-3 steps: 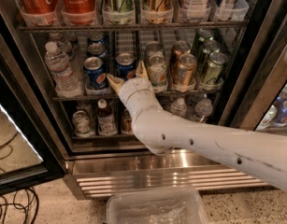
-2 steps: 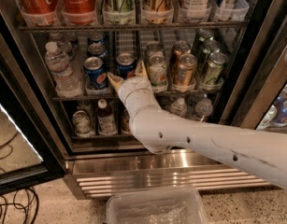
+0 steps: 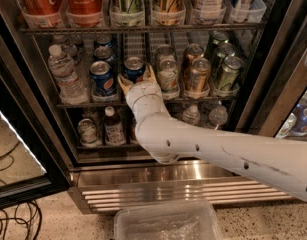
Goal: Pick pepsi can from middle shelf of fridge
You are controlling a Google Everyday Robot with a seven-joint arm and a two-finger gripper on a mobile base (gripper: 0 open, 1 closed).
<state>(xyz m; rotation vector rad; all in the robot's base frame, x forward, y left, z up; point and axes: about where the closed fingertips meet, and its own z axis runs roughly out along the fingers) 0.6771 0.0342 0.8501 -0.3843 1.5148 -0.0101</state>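
Observation:
The fridge (image 3: 33, 109) stands open with three wire racks. On the middle shelf (image 3: 75, 104) a blue pepsi can (image 3: 134, 68) stands in the second lane. Another pepsi can (image 3: 101, 78) stands to its left, with more blue cans behind. My gripper (image 3: 138, 80) reaches into the middle shelf at the front of the second-lane pepsi can. Its tan fingertips (image 3: 124, 84) stand spread on either side of the can's lower part. The fingers look open and the can stands on the rack. My white arm (image 3: 228, 154) hides the can's base.
Silver-white cans (image 3: 167, 74), bronze-gold cans (image 3: 198, 74) and green cans (image 3: 227, 73) fill the lanes to the right. A water bottle (image 3: 65, 74) stands at the left. Coca-Cola cans (image 3: 85, 1) are on the top rack and small bottles (image 3: 113, 126) on the bottom rack. A clear plastic bin (image 3: 165, 224) sits on the floor.

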